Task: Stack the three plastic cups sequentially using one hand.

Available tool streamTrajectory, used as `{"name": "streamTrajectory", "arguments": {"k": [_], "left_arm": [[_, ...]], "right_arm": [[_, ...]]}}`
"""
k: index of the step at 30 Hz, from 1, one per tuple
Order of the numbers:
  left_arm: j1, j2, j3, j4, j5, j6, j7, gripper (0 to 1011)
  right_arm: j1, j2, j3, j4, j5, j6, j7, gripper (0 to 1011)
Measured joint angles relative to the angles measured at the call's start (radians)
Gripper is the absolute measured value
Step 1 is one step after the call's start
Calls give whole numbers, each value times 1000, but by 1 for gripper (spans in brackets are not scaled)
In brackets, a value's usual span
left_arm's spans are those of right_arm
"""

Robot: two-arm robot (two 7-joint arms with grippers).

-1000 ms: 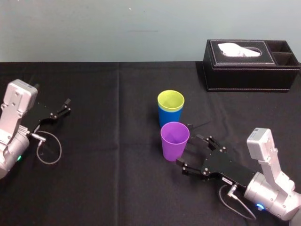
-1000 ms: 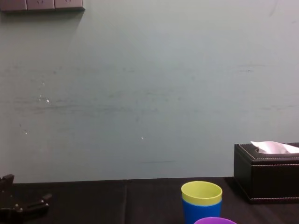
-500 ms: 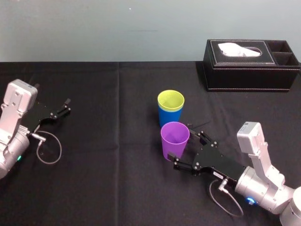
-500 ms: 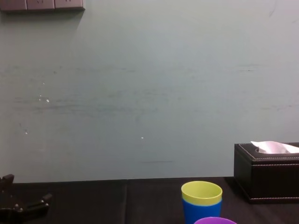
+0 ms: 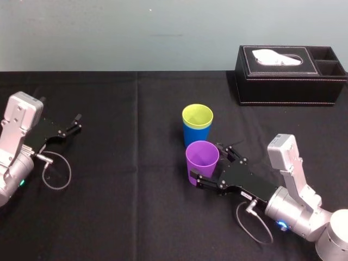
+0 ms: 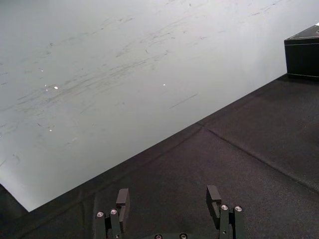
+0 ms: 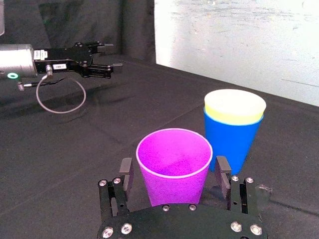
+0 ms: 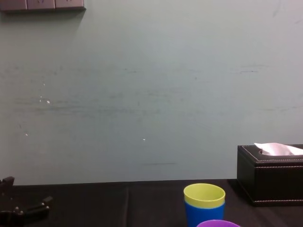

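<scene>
A yellow-green cup [image 5: 197, 116] sits nested in a blue cup [image 5: 194, 136] at the table's middle. Just in front of them a purple cup [image 5: 202, 156] stands upright on its own. My right gripper [image 5: 207, 162] is open and low at the table, one finger on each side of the purple cup. In the right wrist view the purple cup [image 7: 173, 162] stands between the fingers [image 7: 126, 175] with small gaps on both sides, and the blue cup [image 7: 231, 142] is behind it. My left gripper [image 5: 75, 123] rests open at the far left.
A black tissue box [image 5: 291, 73] stands at the back right by the wall. A grey cable loop [image 5: 56, 173] lies beside the left arm. The table is covered with a black cloth [image 5: 130, 206], with free room at the front left and centre.
My right gripper has slid forward and left, so its fingers now flank the purple cup. The cups and the left arm have not moved.
</scene>
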Motion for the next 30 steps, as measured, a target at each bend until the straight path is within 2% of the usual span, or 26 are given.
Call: {"name": "streamTrajectory", "arguments": {"k": [30], "left_arm": [[0, 0, 0, 0, 0, 0, 0, 1011]], "right_arm": [[49, -39, -26, 32, -55, 10, -38, 1004]]}}
